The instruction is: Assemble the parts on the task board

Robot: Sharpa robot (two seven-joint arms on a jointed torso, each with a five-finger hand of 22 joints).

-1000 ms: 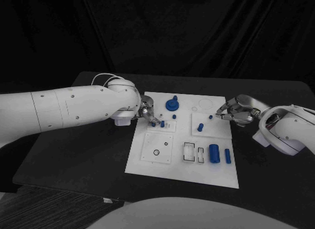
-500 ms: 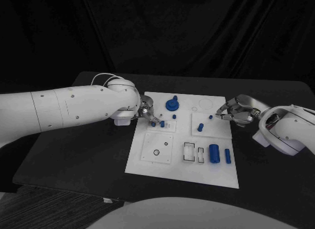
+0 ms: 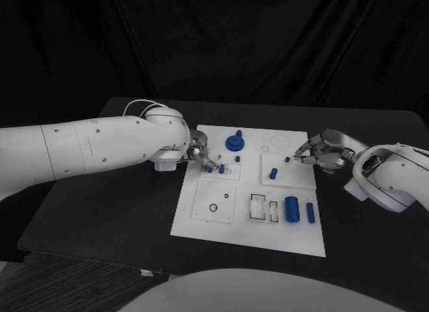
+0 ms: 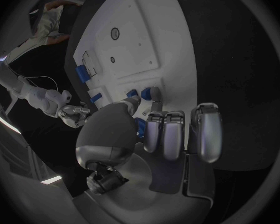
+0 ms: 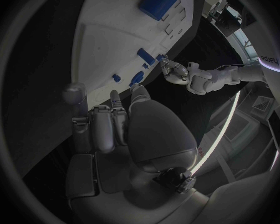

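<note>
At the task board's left edge, my left hand is hovering over two small blue pegs; whether its fingers are pinching one, I cannot tell. Little has moved in the last second, so seating seems unfinished. My right hand, fingers curled, is waiting beside the right edge.

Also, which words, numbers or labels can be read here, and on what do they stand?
None can be read.
The white board shows only black outlines, no letters.
A mark on the white arm in the right wrist view is too blurred to read.
</note>
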